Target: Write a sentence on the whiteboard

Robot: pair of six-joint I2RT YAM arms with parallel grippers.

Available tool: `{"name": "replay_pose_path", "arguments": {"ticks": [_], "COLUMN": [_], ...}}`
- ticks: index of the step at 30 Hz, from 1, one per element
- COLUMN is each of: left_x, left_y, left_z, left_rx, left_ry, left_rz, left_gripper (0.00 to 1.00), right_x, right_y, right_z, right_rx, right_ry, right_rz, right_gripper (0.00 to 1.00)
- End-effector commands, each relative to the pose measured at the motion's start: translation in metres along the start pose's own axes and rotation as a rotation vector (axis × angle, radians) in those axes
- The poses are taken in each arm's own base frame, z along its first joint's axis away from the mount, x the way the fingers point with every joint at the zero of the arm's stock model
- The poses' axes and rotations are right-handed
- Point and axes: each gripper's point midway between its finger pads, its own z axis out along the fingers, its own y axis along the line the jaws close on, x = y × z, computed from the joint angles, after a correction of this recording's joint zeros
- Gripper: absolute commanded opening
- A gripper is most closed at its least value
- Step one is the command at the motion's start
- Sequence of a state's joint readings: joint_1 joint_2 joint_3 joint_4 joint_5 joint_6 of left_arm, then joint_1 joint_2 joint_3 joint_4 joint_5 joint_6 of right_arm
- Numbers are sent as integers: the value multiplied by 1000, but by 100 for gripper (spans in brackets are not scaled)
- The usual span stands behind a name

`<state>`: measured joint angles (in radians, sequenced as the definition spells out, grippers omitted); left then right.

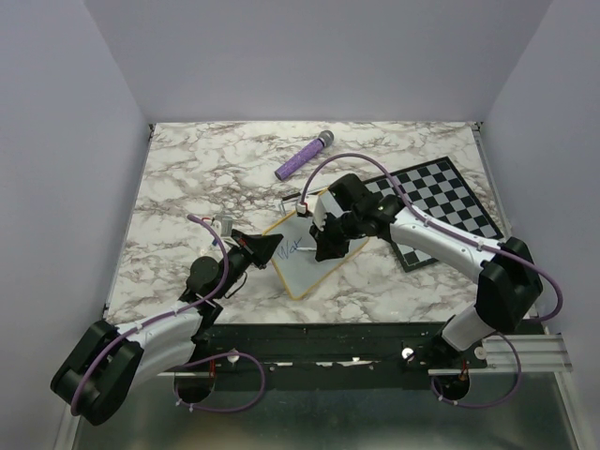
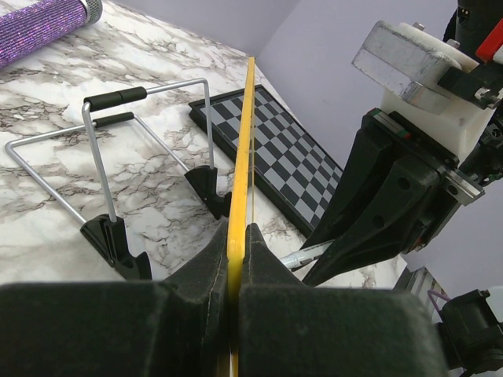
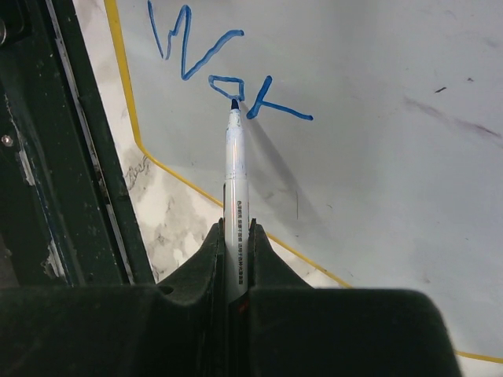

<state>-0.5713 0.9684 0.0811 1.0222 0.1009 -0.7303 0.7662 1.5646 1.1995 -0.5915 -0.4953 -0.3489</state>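
On the table | left claw pinches whiteboard frame | right claw grips marker, tip on sentence

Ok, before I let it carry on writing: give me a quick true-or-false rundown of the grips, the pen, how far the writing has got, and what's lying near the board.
1. The left gripper is shut on the whiteboard, clamping its yellow frame. True.
2. The right gripper holds a marker with its tip at the blue strokes of the sentence. True.
3. The sentence is complete, in two lines. False: only a few blue letters of one line show.
4. The purple thing lies on the checkered board. False: the purple cylinder lies on the marble table, apart from the chessboard.
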Motion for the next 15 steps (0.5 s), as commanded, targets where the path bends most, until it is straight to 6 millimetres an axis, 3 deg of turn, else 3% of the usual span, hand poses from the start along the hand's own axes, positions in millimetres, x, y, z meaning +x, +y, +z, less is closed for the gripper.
{"name": "replay_pose_path", "arguments": {"ticks": [1, 15], "left_x": [-4, -3], "left_y": [-7, -8], "left_z": [1, 1], "left_rx": [34, 37], "left_ry": [-16, -12], "left_rz": [17, 14], "left_gripper": [0, 0], "right_x": [-2, -3], "right_y": [3, -2], "right_z": [2, 4], "right_rx": [-14, 10], "right_ry": [17, 20], "right_rz": [-5, 9], "right_gripper": [1, 1]}}
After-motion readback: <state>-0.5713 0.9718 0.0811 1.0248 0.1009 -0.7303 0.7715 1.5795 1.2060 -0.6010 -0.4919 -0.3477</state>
